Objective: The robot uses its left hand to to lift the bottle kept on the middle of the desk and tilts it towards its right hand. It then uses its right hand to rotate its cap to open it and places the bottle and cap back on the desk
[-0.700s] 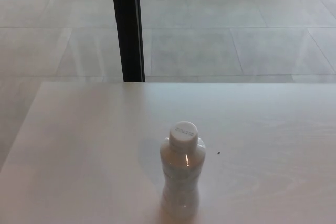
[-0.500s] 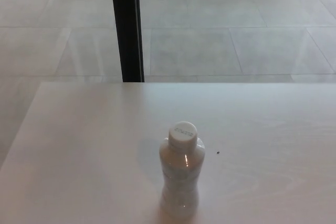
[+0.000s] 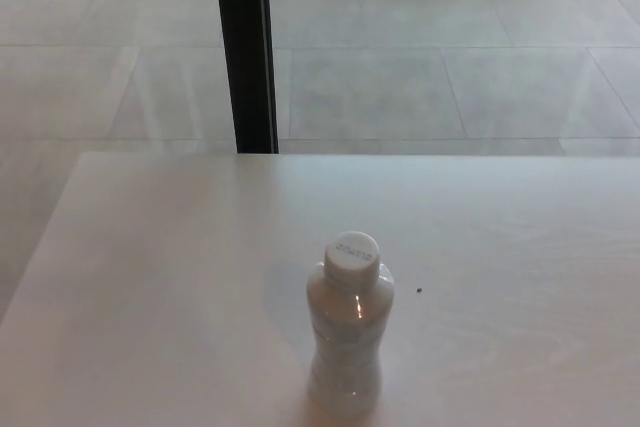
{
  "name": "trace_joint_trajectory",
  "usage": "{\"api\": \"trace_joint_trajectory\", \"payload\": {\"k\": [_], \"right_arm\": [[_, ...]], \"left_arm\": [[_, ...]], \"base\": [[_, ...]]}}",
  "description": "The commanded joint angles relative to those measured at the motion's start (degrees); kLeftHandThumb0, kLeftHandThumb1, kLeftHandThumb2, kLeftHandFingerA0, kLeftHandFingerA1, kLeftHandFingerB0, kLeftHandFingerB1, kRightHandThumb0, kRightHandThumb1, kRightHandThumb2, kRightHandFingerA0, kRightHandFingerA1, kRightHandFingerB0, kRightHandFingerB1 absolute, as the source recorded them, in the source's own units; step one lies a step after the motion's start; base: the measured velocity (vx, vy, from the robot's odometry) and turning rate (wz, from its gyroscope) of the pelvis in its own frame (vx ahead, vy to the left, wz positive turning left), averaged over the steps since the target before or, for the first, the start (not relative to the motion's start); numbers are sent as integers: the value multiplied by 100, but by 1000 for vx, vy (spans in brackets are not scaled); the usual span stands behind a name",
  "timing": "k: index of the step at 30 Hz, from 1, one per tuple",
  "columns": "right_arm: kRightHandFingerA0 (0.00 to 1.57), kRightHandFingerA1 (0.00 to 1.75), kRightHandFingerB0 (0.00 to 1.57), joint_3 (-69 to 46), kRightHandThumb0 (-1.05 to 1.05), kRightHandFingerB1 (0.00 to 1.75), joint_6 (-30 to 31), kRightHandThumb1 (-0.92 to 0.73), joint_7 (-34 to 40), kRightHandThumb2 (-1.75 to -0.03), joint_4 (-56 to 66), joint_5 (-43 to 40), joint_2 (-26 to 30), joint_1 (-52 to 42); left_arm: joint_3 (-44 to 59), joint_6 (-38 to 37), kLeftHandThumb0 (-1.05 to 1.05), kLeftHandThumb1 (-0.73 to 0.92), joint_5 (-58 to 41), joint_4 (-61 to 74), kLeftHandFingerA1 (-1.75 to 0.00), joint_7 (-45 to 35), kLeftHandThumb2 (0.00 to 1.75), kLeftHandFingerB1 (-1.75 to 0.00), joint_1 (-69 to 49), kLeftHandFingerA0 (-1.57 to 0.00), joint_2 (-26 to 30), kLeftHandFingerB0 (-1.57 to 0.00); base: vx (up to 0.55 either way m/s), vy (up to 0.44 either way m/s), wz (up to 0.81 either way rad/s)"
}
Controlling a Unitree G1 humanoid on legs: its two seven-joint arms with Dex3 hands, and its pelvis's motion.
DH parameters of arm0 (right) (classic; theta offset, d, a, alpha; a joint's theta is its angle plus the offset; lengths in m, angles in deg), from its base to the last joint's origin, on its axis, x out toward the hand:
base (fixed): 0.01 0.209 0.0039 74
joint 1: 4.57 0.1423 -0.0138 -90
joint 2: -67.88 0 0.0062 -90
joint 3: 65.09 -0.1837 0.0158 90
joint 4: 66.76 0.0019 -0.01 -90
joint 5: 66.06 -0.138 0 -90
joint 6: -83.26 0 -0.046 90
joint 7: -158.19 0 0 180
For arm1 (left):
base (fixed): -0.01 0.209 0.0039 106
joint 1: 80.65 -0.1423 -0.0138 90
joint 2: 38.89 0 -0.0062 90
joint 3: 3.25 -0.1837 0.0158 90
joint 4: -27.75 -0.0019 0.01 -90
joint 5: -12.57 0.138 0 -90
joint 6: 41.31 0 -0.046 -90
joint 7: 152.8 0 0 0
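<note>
**Bottle standing capped, my hands out of sight**

Neither of my hands shows in the head view, so I cannot say whether my fingers are apart, closed or holding anything, nor how far they are from the bottle.

The bottle point(image 3: 346, 347) stands upright on the pale desk point(image 3: 150, 277), toward the near edge and about midway across. Its white cap point(image 3: 352, 255) is on the neck. There is faint grey printing on top of the cap, too blurred to read. The body is whitish and narrows at the waist; a label band seems to wrap it, but I can make out no brand or words.

A small dark speck point(image 3: 418, 291) lies on the desk just right of the bottle's shoulder, apart from it. Beyond the bottle, past the far edge of the desk, a black upright post point(image 3: 245, 47) rises over a grey tiled floor point(image 3: 450, 67).
</note>
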Motion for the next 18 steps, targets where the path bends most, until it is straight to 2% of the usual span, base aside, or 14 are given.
{"api": "trace_joint_trajectory", "payload": {"k": [1,2,5,7,8,9,10,11,13,14,15,16,17,18], "right_arm": [[0,32,1,-81,-105,44,1672,-65,-162,-112,2390,-1404,161,520],[0,38,1,32,-105,47,1766,-66,-130,-112,2830,-1470,101,531],[1,47,2,298,-105,49,1701,-68,-203,-114,3359,-1422,24,639],[1,48,1,549,-105,52,1848,-68,-44,-114,3845,-1370,-55,761],[3,23,1,736,-99,35,1785,-69,-10,-116,4103,-1218,-82,808],[3,23,1,818,-99,35,1776,-69,68,-116,4222,-1114,-130,850],[4,18,0,881,-97,30,1790,-71,120,-118,4314,-1037,-160,857],[0,6,0,1030,-104,16,1784,-76,168,-120,4511,-948,-231,873],[0,16,0,1272,-97,13,1609,-73,88,-120,4717,-813,-338,870],[0,12,0,1615,-99,10,1437,-75,30,-120,4882,-707,-536,957],[0,7,0,1793,-104,8,1453,-79,21,-122,4982,-617,-591,969],[0,8,0,1946,-102,11,1332,-80,-11,-123,5030,-485,-664,966],[0,8,0,1975,-102,11,1339,-80,-6,-123,5046,-461,-678,985],[0,23,0,2039,-96,18,1331,-92,-12,-74,5077,-426,-707,981]], "left_arm": [[-90,997,-105,47,-695,1549,-113,-642,87,-110,864,-19,581,-38],[-174,1144,-97,38,-758,1939,-97,-633,92,-93,971,0,549,-17],[-313,683,-89,40,-817,2137,-83,-991,91,-81,1304,-13,433,-18],[-487,812,-85,38,-893,2532,-81,-1057,91,-77,1458,0,323,-15],[-656,941,-51,0,-890,2999,-70,-892,80,-62,1443,-13,153,-7],[-734,964,-51,0,-868,3216,-70,-833,80,-62,1430,-13,87,-7],[-771,1071,-98,48,-889,3386,-63,-751,93,-55,1427,0,31,-1],[-878,1287,-105,61,-937,3772,-42,-603,64,-47,1424,0,-81,0],[-1041,1605,-105,63,-978,4323,-15,-343,68,-32,1424,0,-231,0],[-1332,1945,-104,56,-925,4921,-23,-67,104,0,1503,0,-348,0],[-1465,2094,-104,57,-922,5195,-22,-37,105,-1,1476,0,-375,0],[-1544,2020,-105,73,-955,5351,0,15,63,0,1475,0,-525,0],[-1538,2045,-105,73,-959,5401,0,33,63,0,1468,0,-549,0],[-1571,2032,-105,75,-965,5442,0,-1,63,0,1471,0,-581,0]], "base": [[0,0,0],[0,0,0],[0,0,0],[0,0,0],[0,0,0],[0,0,0],[0,0,0],[0,0,0],[0,0,0],[0,0,0],[0,0,0],[0,0,0],[0,0,0],[0,0,0]]}}
